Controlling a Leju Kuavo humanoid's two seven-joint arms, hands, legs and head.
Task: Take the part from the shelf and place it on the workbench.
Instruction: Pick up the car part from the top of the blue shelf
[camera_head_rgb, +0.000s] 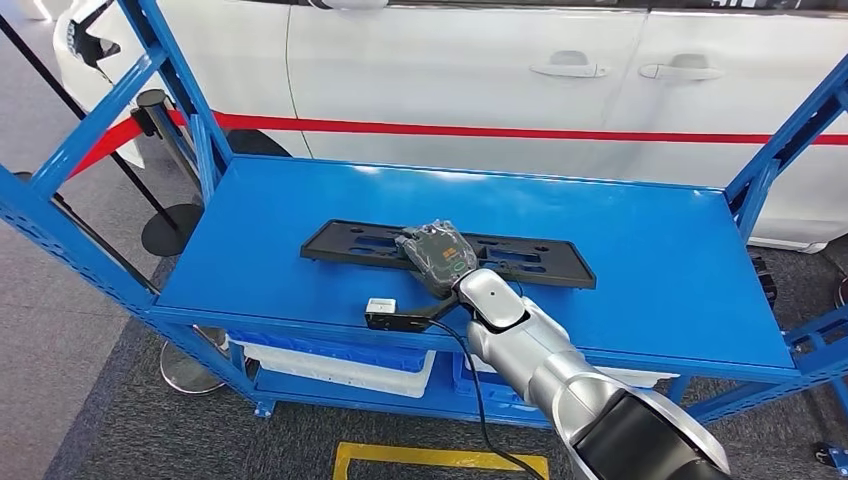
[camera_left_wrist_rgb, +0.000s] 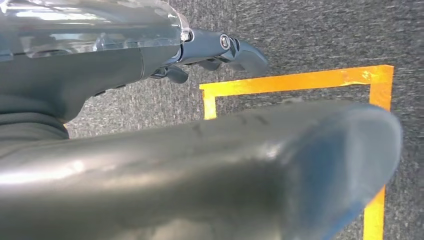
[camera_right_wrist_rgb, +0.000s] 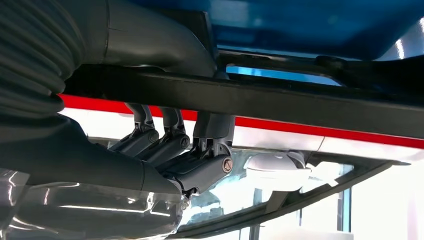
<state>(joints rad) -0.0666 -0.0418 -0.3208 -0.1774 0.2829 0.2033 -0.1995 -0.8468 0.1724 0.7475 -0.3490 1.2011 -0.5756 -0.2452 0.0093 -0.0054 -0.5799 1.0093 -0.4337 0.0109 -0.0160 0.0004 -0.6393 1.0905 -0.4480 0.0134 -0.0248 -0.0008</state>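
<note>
A long flat black part (camera_head_rgb: 530, 262) is held up above the middle of the blue shelf top (camera_head_rgb: 650, 260). My right hand (camera_head_rgb: 437, 255), in a clear cover, sits on the part just left of its centre, with the silver arm reaching in from the lower right. In the right wrist view the part (camera_right_wrist_rgb: 300, 102) runs as a dark bar between the thumb (camera_right_wrist_rgb: 160, 45) on one side and the dark fingers (camera_right_wrist_rgb: 165, 145) curled round the other, so the hand grips it. My left hand (camera_left_wrist_rgb: 215, 50) hangs over the floor and holds nothing, its fingers stretched out.
A white car (camera_head_rgb: 450, 70) with a red belt stretched in front of it stands right behind the shelf. Blue uprights (camera_head_rgb: 790, 140) flank the shelf at both ends. A black post with a red belt (camera_head_rgb: 150, 110) stands at the left. Yellow floor tape (camera_head_rgb: 440, 460) lies before the shelf; white bins (camera_head_rgb: 330, 365) sit below.
</note>
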